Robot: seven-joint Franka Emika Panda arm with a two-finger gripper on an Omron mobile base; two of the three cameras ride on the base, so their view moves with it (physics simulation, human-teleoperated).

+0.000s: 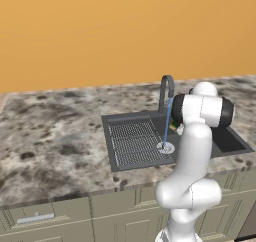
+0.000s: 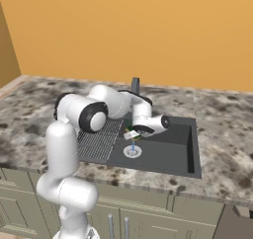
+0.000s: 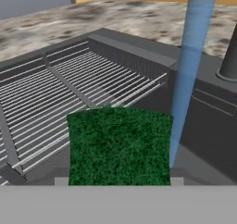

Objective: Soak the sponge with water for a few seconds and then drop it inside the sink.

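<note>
One hand [image 2: 132,134] pinching sponge [image 3: 119,146] just beside water [image 3: 187,75], over sink [image 2: 190,149]; risk: sponge misses stream, stays dry.

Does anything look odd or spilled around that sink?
Nothing is spilled. The water runs straight from the faucet to the drain of the sink. The only oddity: the sponge, held by the gripper, sits beside the stream, not under it.

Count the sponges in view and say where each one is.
1. The sponge is held in the jaws, over the sink basin beside the water stream. Others may be hidden behind the arm.
</note>
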